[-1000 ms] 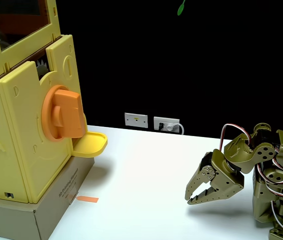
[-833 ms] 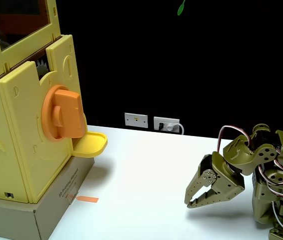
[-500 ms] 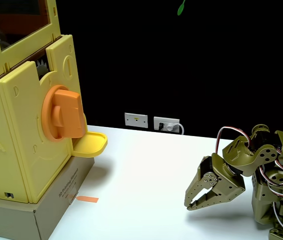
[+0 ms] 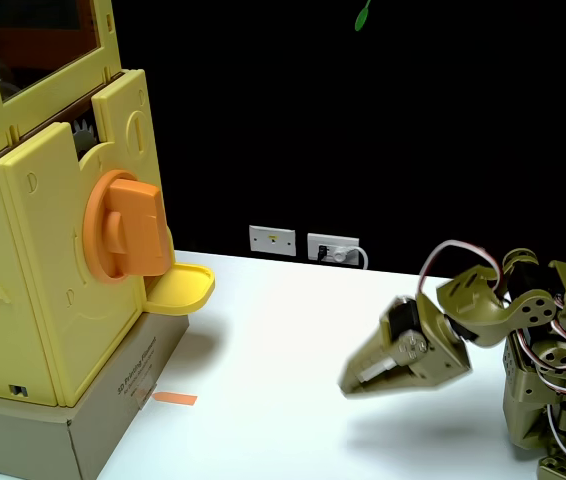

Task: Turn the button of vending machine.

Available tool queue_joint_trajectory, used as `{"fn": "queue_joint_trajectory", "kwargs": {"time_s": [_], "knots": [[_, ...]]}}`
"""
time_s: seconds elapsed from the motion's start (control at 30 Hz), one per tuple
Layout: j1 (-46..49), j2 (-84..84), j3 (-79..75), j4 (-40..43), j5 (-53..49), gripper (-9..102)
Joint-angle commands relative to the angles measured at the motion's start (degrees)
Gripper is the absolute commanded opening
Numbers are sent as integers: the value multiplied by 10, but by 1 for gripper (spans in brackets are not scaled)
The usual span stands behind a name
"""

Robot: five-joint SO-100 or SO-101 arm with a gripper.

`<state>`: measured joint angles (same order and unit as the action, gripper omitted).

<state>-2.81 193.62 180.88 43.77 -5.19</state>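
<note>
The machine (image 4: 38, 250) is standing at the left of the fixed view, a tall yellow box sitting on a grey cardboard base (image 4: 73, 425), with a dark window panel (image 4: 33, 40) tilting near its top. The knob (image 4: 123, 228) is sticking out of the machine's right-facing wall, orange, with its thick bar standing upright across the disc. Just below the knob, a small yellow tray (image 4: 178, 288) is jutting out over the white table (image 4: 283, 400). A short orange strip (image 4: 175, 399) is lying on the table beside the base.

The arm (image 4: 523, 360) is crouching at the right edge, olive green, with red, white and black wires looping over its joints. Its gripper (image 4: 348, 386) is pointing left and slightly down, hovering just over the table and well apart from the knob. The fingers are blurring with motion, but the jaws are closed; nothing is showing between them.

Behind the table, two white wall sockets (image 4: 303, 243) are sitting side by side against a black backdrop, one with a plug in it. A small green leaf (image 4: 362, 16) is hanging at the top edge.
</note>
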Motion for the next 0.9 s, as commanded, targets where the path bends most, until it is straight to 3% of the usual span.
{"fn": "queue_joint_trajectory", "kwargs": {"time_s": [0.0, 0.17, 0.4, 0.47, 0.67, 0.87], "knots": [[-7, -70, -89, -105, -47, 1], [0, -163, -235, -194, -171, 0], [57, -186, -335, -207, -377, 0], [55, -214, -366, -207, -407, 1], [47, -232, -351, -317, -465, 0], [38, -275, -351, -318, -514, 0]]}}
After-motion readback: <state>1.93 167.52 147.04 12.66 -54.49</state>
